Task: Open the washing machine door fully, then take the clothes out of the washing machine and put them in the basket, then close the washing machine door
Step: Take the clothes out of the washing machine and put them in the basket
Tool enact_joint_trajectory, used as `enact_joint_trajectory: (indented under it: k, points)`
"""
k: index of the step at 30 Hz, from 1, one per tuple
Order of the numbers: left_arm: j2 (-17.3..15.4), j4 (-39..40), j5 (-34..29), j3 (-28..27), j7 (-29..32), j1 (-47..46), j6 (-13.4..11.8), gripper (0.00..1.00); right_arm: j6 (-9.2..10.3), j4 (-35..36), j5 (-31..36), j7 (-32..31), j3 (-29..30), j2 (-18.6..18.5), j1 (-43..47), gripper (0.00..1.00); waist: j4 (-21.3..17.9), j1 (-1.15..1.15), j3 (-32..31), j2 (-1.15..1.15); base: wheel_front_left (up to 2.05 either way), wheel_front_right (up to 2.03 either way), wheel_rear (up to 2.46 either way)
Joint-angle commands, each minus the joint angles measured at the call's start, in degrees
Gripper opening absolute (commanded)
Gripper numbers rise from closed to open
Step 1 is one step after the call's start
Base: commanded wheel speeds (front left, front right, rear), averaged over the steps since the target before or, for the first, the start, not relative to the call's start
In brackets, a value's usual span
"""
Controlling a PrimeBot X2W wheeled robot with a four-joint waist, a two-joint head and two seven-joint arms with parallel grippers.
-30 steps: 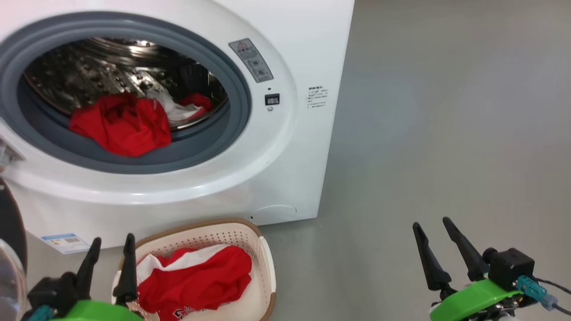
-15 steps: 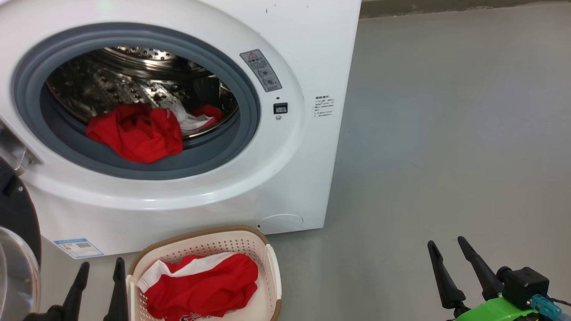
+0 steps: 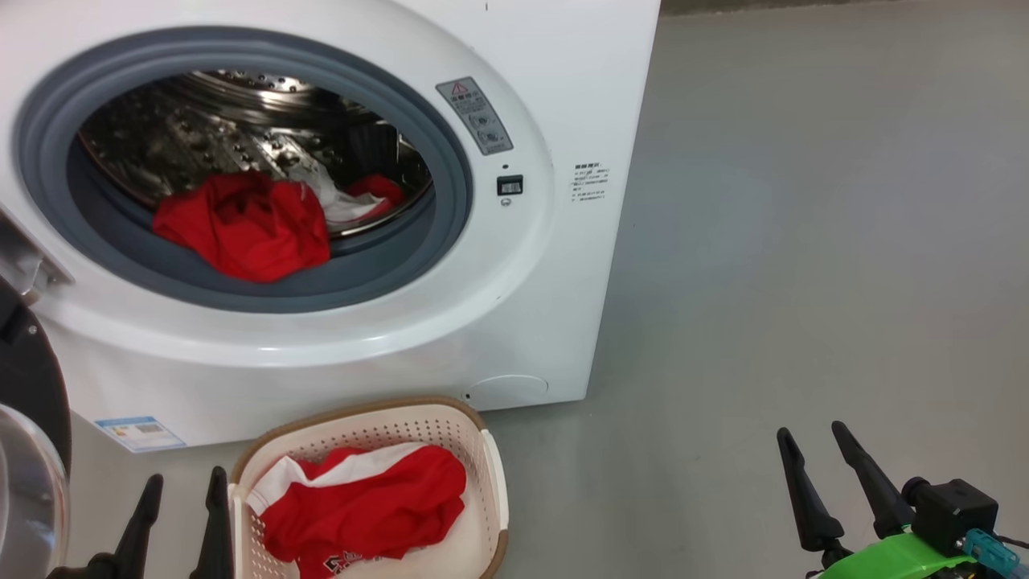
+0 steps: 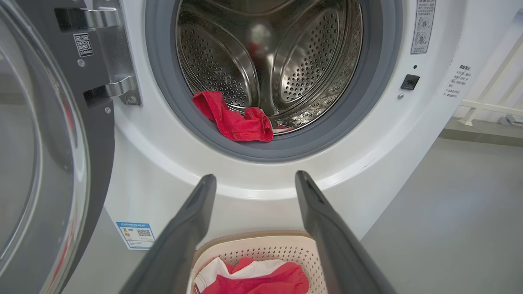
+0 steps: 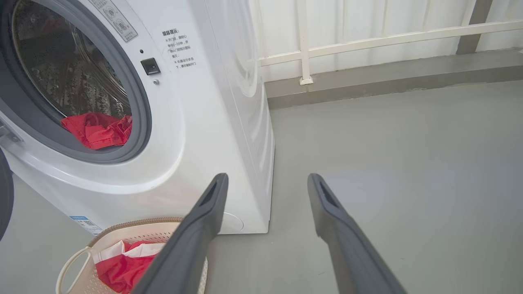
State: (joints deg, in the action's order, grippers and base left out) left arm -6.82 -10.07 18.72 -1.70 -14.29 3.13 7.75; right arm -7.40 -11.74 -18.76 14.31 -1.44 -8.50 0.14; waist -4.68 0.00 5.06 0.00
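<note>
A smooth grey floor (image 3: 804, 241) is spreading back to a low grey kerb (image 5: 388, 77), on which a white railing (image 5: 303, 41) is standing, its horizontal bar running in front of a pale wall (image 5: 408, 16), while a dark grey post (image 5: 468, 28) is rising beside it.

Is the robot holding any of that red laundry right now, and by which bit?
Nothing is held: left tool and right tool both stand open, clear of the clothes.
</note>
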Motion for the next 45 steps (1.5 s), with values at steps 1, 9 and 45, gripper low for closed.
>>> enact_joint_trajectory:
  k: [1,9,45]
  points:
    - [-1.0,1.0,-0.7,-1.7,-0.7,-2.4,-0.3,1.00,-0.09,1.6,-0.5,0.7,-1.3,-0.1,-0.7,1.00,0.1,0.00,0.8,0.00,0.00,0.00,0.00]
    - [-3.9,-3.1,0.2,1.8,-0.7,-9.5,-0.3,1.00,-0.09,2.3,0.5,0.7,-1.4,1.8,-2.9,1.00,-0.1,0.00,5.4,0.00,0.00,0.00,0.00]
    - [-13.8,-50.1,-9.2,15.8,9.8,-65.4,-1.0,1.00,-0.09,4.2,-1.4,0.7,-6.9,5.6,-12.4,1.00,-9.8,0.00,21.4,0.00,0.00,0.00,0.00]
